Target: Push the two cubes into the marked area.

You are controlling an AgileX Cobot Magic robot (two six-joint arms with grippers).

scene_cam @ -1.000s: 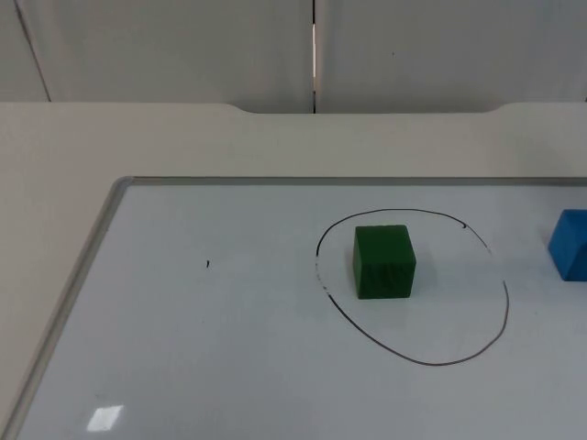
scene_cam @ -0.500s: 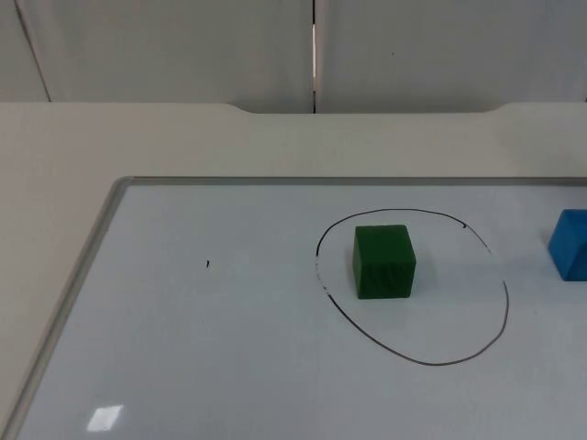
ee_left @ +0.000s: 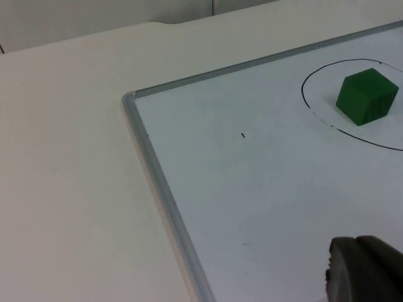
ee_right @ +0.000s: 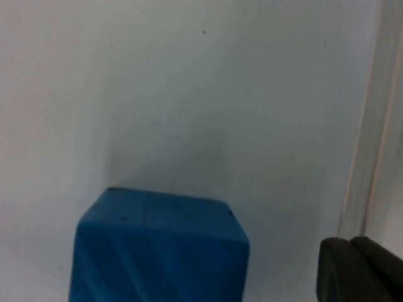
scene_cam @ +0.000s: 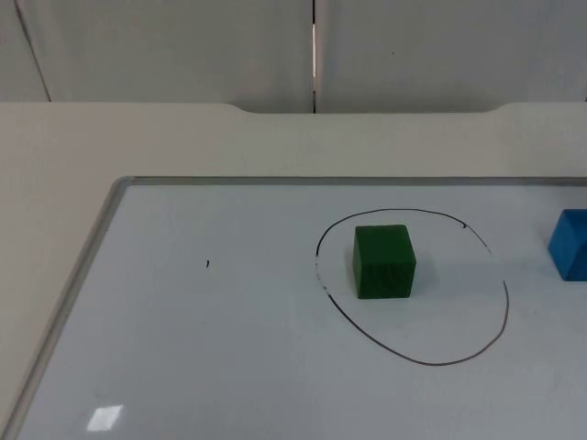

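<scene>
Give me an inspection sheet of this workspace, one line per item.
Surface: whiteboard with a metal frame, lying on a cream table.
Job's things: green cube sits inside the marked circle, toward its far left; blue cube sits outside the circle, to its right, at the picture's edge.
Clutter: a small black mark on the whiteboard.
Grippers: left claw over the whiteboard's near left part, far from the green cube; right claw just beside the blue cube.
Cables: nothing seen.
Surroundings: grey partition wall behind the table.
</scene>
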